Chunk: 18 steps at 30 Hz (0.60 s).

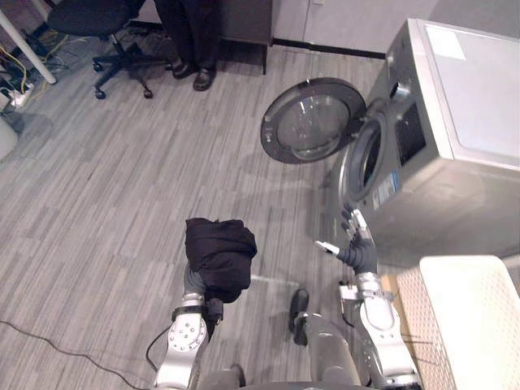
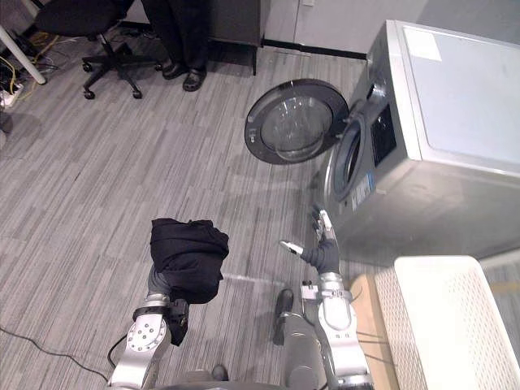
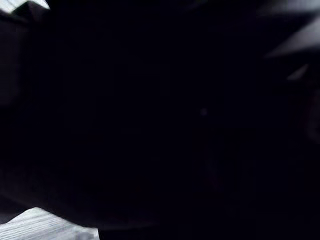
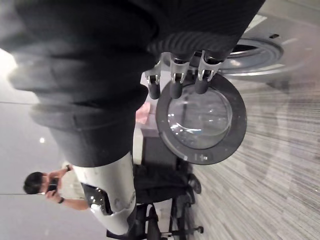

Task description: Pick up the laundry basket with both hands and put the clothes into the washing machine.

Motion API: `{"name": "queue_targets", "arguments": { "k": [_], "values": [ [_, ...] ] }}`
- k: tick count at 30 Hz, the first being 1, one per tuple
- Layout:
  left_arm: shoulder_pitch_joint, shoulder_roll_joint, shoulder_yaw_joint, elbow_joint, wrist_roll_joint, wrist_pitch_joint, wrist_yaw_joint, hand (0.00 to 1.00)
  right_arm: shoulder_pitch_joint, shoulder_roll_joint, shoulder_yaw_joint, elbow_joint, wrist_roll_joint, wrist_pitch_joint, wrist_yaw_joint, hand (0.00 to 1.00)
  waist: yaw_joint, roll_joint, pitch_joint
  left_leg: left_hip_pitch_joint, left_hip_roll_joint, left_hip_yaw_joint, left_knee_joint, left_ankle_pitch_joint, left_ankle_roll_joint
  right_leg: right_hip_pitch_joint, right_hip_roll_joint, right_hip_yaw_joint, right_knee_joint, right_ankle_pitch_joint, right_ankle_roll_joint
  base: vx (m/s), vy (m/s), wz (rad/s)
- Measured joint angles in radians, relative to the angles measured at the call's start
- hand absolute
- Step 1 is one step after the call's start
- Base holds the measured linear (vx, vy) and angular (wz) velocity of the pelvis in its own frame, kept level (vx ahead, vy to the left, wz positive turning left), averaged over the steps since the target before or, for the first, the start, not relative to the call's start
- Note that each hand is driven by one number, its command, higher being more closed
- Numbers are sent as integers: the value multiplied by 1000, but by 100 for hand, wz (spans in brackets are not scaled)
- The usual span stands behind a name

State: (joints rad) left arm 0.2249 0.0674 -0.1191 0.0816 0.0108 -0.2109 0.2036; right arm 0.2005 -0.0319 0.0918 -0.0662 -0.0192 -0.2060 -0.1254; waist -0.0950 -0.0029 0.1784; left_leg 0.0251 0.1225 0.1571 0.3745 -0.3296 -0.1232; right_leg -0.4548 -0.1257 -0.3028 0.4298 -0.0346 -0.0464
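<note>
Clothes (image 1: 219,256), one black bundle, hang draped over your left hand (image 1: 192,282), raised above the floor (image 1: 122,203). The cloth swallows the fingers, so you cannot tell whether that hand grips it or merely carries it. In the left wrist view the dark cloth lies right against the camera, with a sliver of floor past its edge. The bundle sits well apart from the washer (image 1: 463,122), off to its left, with open floor between.

Your right hand (image 1: 356,240) is up just in front of the washer's front panel, below the drum mouth (image 1: 366,158). Its fingers are straight, the thumb sticks out to the left, and there is nothing in it. In the right wrist view those fingers (image 4: 172,82) point toward the round door (image 1: 313,120), which stands swung wide open to the left of the drum mouth.

The basket (image 1: 467,317), white and perforated, stands at your right, just beside the washer's near side and right of your right arm; neither hand touches it. At the far end a person (image 1: 193,36) stands by an office chair (image 1: 110,28).
</note>
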Motion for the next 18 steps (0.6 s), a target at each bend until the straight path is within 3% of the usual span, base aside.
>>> {"name": "queue_targets", "arguments": {
  "k": [1,2,4,5,7,8,9,11,12,13,15,16,17,18],
  "values": [
    [6,-11,2,-1,0,0,-3,100,0,-8,3,-8,-1,6,3,0,18,28,2,-93,72,16,232,34,9,22,49,5,-6,-31,-23,650,-283,-67],
    [10,-20,2,4,0,4,-9,100,-2,-21,2,-33,0,20,6,0,37,54,10,-189,143,14,467,117,38,74,109,16,-28,-52,-51,672,-263,-86],
    [19,-43,-10,7,0,11,-12,100,8,-31,-7,-84,10,20,-3,0,56,61,17,-278,173,-13,688,110,41,193,162,38,-89,-66,-68,582,-183,-70],
    [17,-47,-22,6,0,11,-20,100,16,-30,-15,-106,12,20,-7,0,55,56,19,-297,167,-14,711,107,46,238,166,46,-115,-66,-69,599,-159,-43],
    [14,-61,-54,-11,0,6,-49,100,30,-30,-13,-164,12,9,-7,0,60,31,22,-367,115,20,602,78,92,391,166,105,-202,-67,-70,645,-132,-49],
    [13,-63,-54,-15,0,6,-51,100,29,-30,-12,-166,12,9,-7,0,62,30,23,-373,110,21,576,77,94,402,166,115,-208,-67,-70,584,-61,-77],
    [11,-67,-55,-28,0,6,-52,100,29,-30,-12,-166,11,9,-7,0,75,31,23,-401,81,0,442,76,96,432,167,150,-223,-67,-70,445,35,-96],
    [8,-65,-50,-46,1,7,-51,100,25,-26,-12,-156,10,12,-7,0,92,26,25,-421,18,-112,232,86,80,461,166,226,-221,-78,-52,426,96,-123],
    [13,-63,-49,-51,1,7,-49,100,30,-27,-14,-143,9,13,-8,0,109,29,23,-406,-11,-194,104,116,41,482,166,274,-208,-109,-7,412,180,-148],
    [27,-63,-51,-63,2,7,-49,100,35,-26,-14,-140,8,16,-7,0,112,35,19,-397,-16,-249,25,158,25,498,167,314,-183,-167,37,417,214,-154],
    [43,-66,-57,-66,5,8,-49,100,51,-28,-18,-144,5,16,-9,0,109,63,1,-395,3,-262,13,215,50,498,178,377,-141,-254,65,413,328,-158],
    [43,-51,-59,-59,5,11,-48,100,62,-13,-16,-119,-2,19,-8,0,109,36,-4,-396,5,-204,101,207,32,492,151,438,-82,-314,87,466,436,-186],
    [48,-32,-61,-58,6,14,-48,100,89,10,-7,-117,-18,19,-7,0,104,6,-16,-384,-1,-138,134,152,56,450,117,456,-2,-331,125,369,367,-159],
    [48,-23,-61,-58,6,14,-48,100,103,23,-3,-113,-29,19,-8,0,103,-8,-17,-370,-1,-100,138,134,67,423,97,451,48,-332,138,322,344,-150]
  ]
}}
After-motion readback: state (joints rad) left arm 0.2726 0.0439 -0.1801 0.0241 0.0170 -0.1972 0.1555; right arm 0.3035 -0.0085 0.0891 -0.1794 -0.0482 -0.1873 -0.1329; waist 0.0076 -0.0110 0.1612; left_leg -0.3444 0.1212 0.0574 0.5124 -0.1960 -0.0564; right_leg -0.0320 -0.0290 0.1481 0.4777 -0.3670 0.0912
